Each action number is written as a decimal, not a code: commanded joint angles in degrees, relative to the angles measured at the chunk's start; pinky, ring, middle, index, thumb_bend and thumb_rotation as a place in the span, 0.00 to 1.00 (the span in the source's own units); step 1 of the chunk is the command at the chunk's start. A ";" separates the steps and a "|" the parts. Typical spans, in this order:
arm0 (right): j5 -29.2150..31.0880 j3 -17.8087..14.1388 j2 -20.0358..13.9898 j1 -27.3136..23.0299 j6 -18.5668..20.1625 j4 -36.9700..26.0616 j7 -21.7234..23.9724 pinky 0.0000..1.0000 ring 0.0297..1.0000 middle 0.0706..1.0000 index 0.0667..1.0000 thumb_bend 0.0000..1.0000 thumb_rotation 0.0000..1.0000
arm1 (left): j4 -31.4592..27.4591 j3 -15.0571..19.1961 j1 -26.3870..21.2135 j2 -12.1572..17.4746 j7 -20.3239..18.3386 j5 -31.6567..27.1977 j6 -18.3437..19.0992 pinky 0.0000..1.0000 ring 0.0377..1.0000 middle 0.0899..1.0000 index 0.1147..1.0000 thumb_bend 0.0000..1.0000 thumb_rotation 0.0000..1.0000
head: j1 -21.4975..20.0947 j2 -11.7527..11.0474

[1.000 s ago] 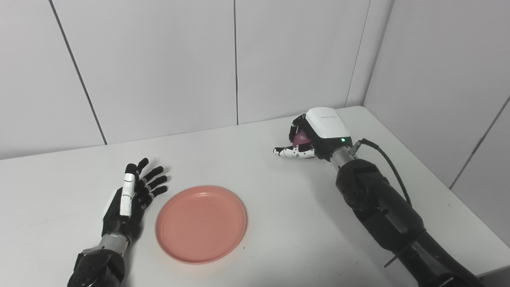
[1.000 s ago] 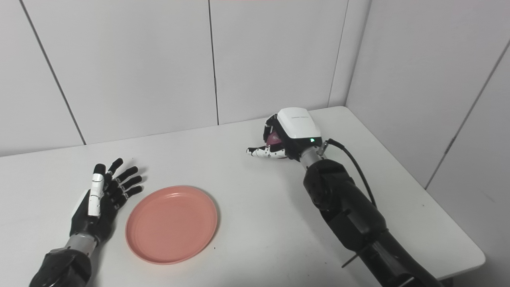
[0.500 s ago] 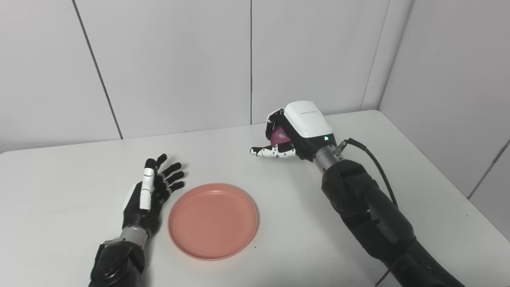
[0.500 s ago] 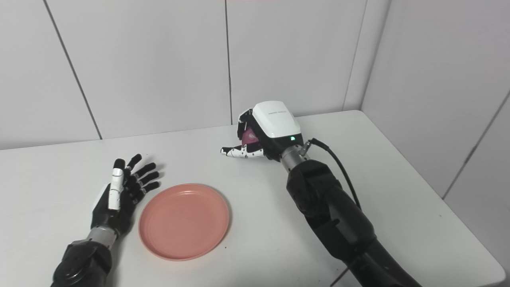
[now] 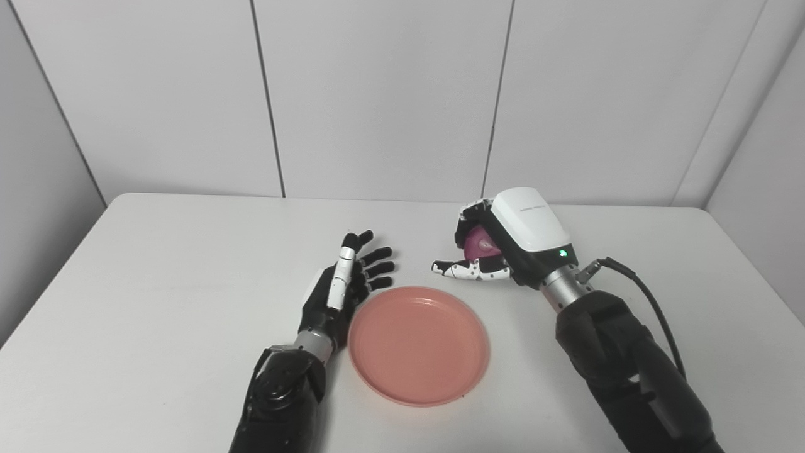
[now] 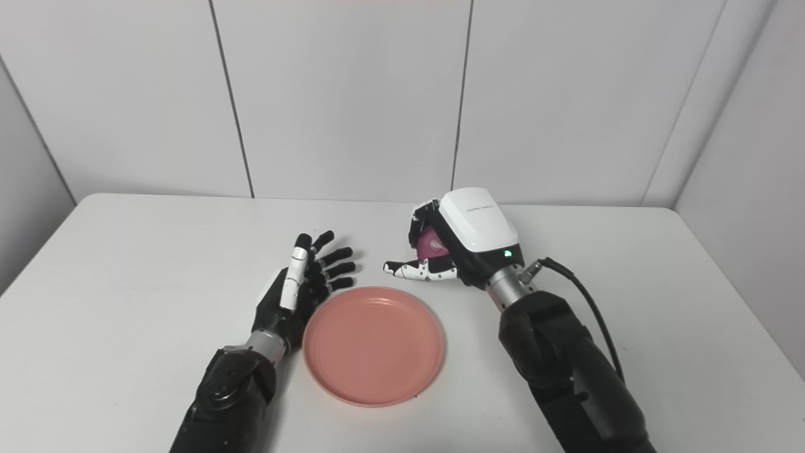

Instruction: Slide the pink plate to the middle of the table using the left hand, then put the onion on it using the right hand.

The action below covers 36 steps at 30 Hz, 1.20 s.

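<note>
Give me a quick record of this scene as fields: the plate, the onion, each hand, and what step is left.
plate: round pink plastic plate, flat on the white table, nothing on it
onion: small purple onion, held above the table beyond the plate's far right rim
right hand: white-backed right hand, shut on the onion
left hand: black left hand, open, beside the plate's left rim
remaining step: onion not yet on the plate
</note>
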 commanded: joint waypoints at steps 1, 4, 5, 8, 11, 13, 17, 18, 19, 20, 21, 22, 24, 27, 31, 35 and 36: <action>0.92 -0.83 0.00 -1.89 -2.58 -1.39 -1.16 0.10 0.13 0.17 0.24 0.47 0.49 | 2.88 -0.26 3.11 -0.92 1.42 0.81 3.84 0.76 0.77 0.79 0.88 0.72 0.95 | 1.13 0.23; 0.77 -0.88 0.07 -1.47 -3.18 -1.09 -1.32 0.11 0.14 0.20 0.28 0.47 0.47 | 3.14 -0.35 3.17 -1.39 1.95 1.26 3.64 0.76 0.77 0.78 0.87 0.73 0.95 | 2.07 0.34; 0.45 -0.72 0.00 -1.29 -3.52 -0.85 -1.58 0.12 0.15 0.20 0.29 0.46 0.47 | 3.43 -0.35 3.15 -1.53 2.03 1.43 3.37 0.76 0.77 0.78 0.87 0.73 0.95 | 2.75 0.40; -0.11 -0.49 -0.15 -0.85 -4.02 -0.62 -1.70 0.11 0.15 0.20 0.29 0.46 0.50 | 4.09 -0.31 3.06 -1.88 2.35 1.76 2.87 0.76 0.76 0.78 0.87 0.73 0.94 | 3.48 0.47; 0.12 -0.37 0.11 -0.33 -5.52 0.08 -2.57 0.10 0.13 0.18 0.26 0.46 0.47 | 4.71 -0.27 2.95 -2.49 2.99 1.95 2.57 0.75 0.76 0.77 0.87 0.73 0.94 | 4.48 0.45; -0.17 -0.20 0.35 -0.16 -6.05 0.35 -2.88 0.10 0.13 0.17 0.25 0.47 0.47 | 5.02 -0.38 2.90 -2.61 3.11 2.06 2.35 0.75 0.76 0.77 0.87 0.73 0.94 | 4.60 0.41; -1.00 1.44 0.71 0.02 -7.20 0.49 -2.55 0.12 0.15 0.20 0.31 0.47 0.51 | 5.48 -0.71 2.85 -2.50 3.25 2.62 1.86 0.74 0.76 0.77 0.86 0.72 0.95 | 4.38 0.38; -1.03 1.88 0.92 0.08 -7.51 0.43 -2.41 0.12 0.16 0.21 0.32 0.46 0.52 | 5.56 -0.64 2.83 -2.41 3.17 2.71 1.74 0.74 0.76 0.76 0.86 0.72 0.95 | 4.18 0.44; -0.96 2.26 1.18 0.16 -7.75 0.39 -2.17 0.13 0.16 0.21 0.32 0.47 0.52 | 5.62 -0.54 2.80 -2.32 3.08 2.74 1.62 0.74 0.75 0.76 0.86 0.72 0.95 | 4.04 0.44; -1.00 2.69 1.54 0.29 -7.74 0.23 -1.85 0.13 0.16 0.22 0.32 0.47 0.53 | 5.65 -0.44 2.78 -2.20 3.04 2.77 1.55 0.74 0.75 0.76 0.86 0.72 0.96 | 3.74 0.46; -1.21 3.07 1.88 0.41 -7.58 0.08 -1.65 0.13 0.16 0.21 0.31 0.47 0.53 | 5.66 -0.36 2.77 -2.08 2.98 2.77 1.50 0.74 0.75 0.76 0.86 0.72 0.96 | 3.45 0.49; -1.51 3.45 2.21 0.51 -7.56 -0.02 -1.68 0.12 0.16 0.21 0.30 0.48 0.52 | 5.55 -0.22 2.78 -2.01 2.99 2.67 1.66 0.75 0.75 0.76 0.86 0.73 0.96 | 3.11 0.52; -1.96 4.14 2.75 0.68 -7.94 0.09 -2.17 0.13 0.16 0.22 0.30 0.48 0.52 | 5.25 0.04 2.78 -1.87 3.01 2.49 2.14 0.75 0.75 0.76 0.86 0.73 0.96 | 2.46 0.53; -2.35 5.20 3.82 1.15 -7.34 -0.22 -1.13 0.13 0.16 0.22 0.29 0.48 0.58 | 4.87 0.29 2.88 -1.57 2.62 2.17 2.70 0.77 0.76 0.75 0.86 0.73 0.95 | 1.46 0.62; -2.83 6.36 4.88 1.83 -8.10 0.30 -1.49 0.13 0.16 0.22 0.31 0.46 0.55 | 5.59 0.17 2.78 -1.05 1.84 2.10 2.22 0.77 0.76 0.76 0.86 0.75 0.96 | 1.02 0.64; -4.13 7.62 5.48 2.35 -8.41 0.93 -1.92 0.12 0.15 0.21 0.32 0.47 0.48 | 5.64 0.15 2.91 -0.83 1.41 2.17 2.08 0.77 0.77 0.76 0.87 0.77 0.96 | -0.06 0.63; -4.15 7.83 5.66 2.52 -8.50 1.14 -1.91 0.12 0.15 0.22 0.32 0.47 0.47 | 5.53 0.14 2.97 -0.79 1.25 2.12 2.06 0.76 0.78 0.76 0.87 0.76 0.95 | -0.17 0.65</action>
